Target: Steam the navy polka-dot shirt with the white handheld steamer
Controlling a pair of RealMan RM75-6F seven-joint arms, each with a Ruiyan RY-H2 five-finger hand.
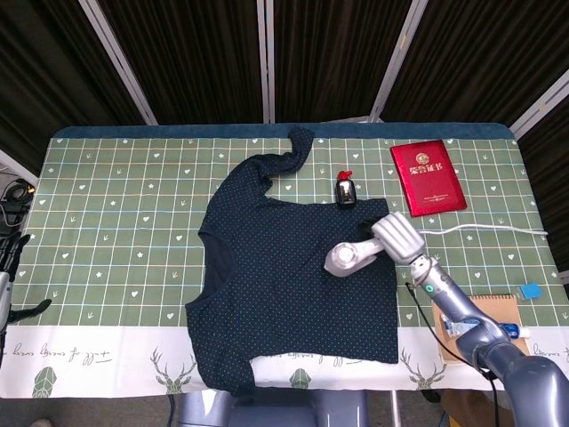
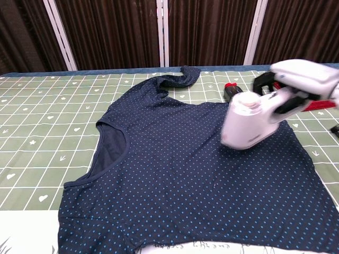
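Fingers of right hand wrap steamer handle — head over shirt.

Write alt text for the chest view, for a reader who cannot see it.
The robot's right hand holds a white steamer over the right side of a navy polka-dot shirt spread flat on a green checked tablecloth. A small black bottle with a red cap sits just behind the shirt, in front of dark curtains.
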